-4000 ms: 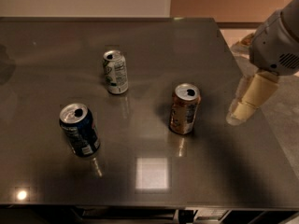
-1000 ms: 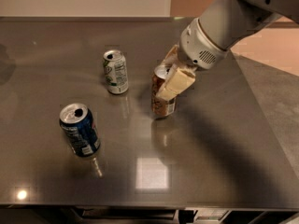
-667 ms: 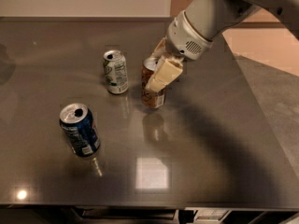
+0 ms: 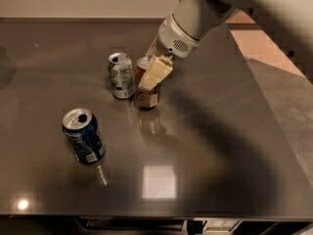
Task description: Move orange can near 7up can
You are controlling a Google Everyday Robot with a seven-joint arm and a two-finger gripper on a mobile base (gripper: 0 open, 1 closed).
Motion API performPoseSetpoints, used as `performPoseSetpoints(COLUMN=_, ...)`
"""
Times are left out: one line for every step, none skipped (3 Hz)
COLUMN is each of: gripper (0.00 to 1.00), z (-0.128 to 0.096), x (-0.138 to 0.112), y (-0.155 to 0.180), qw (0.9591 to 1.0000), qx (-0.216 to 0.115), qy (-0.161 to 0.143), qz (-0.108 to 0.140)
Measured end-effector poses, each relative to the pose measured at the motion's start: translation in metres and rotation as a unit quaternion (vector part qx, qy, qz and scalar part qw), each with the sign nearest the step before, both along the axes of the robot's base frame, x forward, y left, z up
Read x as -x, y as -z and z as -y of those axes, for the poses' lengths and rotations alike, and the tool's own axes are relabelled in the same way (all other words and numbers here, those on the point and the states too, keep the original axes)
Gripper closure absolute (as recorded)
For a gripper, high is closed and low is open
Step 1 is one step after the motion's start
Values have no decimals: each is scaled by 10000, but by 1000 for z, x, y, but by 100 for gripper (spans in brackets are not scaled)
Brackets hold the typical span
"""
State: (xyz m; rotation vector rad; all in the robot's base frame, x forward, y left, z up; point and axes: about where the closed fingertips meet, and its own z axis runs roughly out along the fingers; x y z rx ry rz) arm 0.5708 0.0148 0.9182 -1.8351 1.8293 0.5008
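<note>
The orange can [image 4: 146, 94] stands upright on the dark table [image 4: 220, 146], right beside the white and green 7up can [image 4: 121, 75], which is to its left with a thin gap between them. My gripper [image 4: 149, 72] comes down from the upper right and is opening around the orange can. One cream finger [image 4: 155, 73] lies across the can's front; the other finger is hidden behind it.
A dark blue can [image 4: 83, 136] stands at the front left of the table. The table's right edge [image 4: 266, 111] borders a paler floor. My arm [image 4: 205, 13] reaches over the table's back right part.
My gripper has carried the orange can leftward across the table, from about the middle to right beside the 7up can. The 7up can and the blue can have not moved.
</note>
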Motion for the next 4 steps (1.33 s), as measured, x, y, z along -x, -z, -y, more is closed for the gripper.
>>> performPoseSetpoints(gripper=59, z=-8, x=-9, y=12, qw=10000, qx=74, qy=-4, qz=-18)
performPoseSetpoints(gripper=35, z=-10, x=-9, y=13, qw=10000, qx=76, qy=-20, qz=-24)
performPoseSetpoints(gripper=12, z=-12, x=-8, y=14, qw=10000, qx=77, qy=-34, qz=-31)
performPoseSetpoints(gripper=0, z=-13, x=-8, y=15, qw=10000, qx=79, qy=-47, qz=-38)
